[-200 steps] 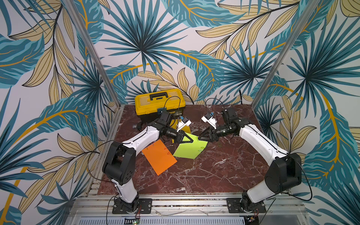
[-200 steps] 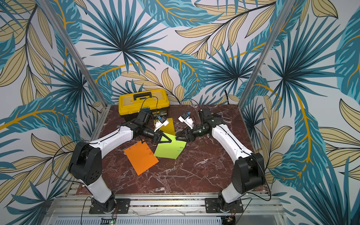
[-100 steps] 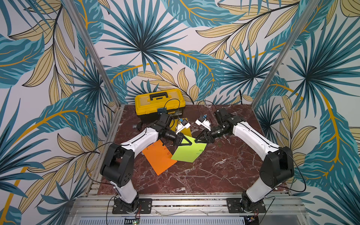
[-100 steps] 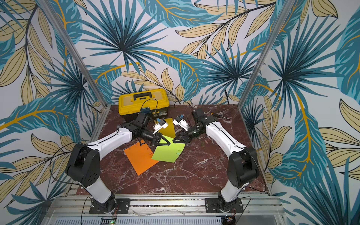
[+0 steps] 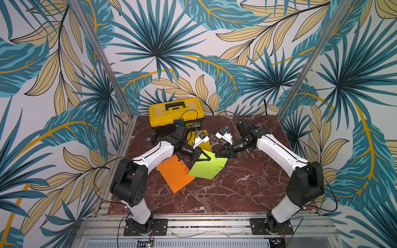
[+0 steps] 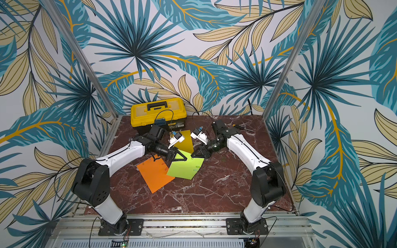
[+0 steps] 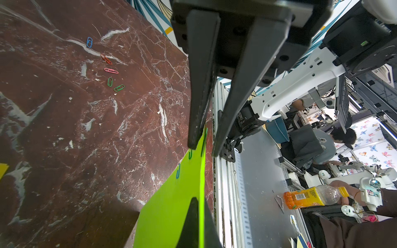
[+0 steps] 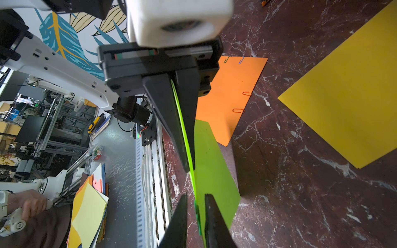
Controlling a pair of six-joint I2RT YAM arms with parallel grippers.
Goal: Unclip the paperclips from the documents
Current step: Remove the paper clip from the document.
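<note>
Left gripper (image 5: 210, 158) is clamping the green sheet (image 5: 208, 169), holding one edge raised. Right gripper (image 5: 217, 155) is straddling a green paperclip (image 8: 197, 216) on that edge, jaws slightly apart, not pinching. Clip is lying lengthwise along its fingers, so likely a straight pull back.

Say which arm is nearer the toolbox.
Left. The left arm has its wrist just in front of the toolbox; the right arm is well off to one side.

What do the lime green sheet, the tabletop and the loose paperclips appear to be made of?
Lime green sheet: likely thin matte card or paper; it curves where lifted.
Tabletop: reddish-brown marble look with white veins, slightly glossy; possibly a printed laminate.
Loose paperclips: bent wire, seemingly colour-coated in red, green, blue.
</note>
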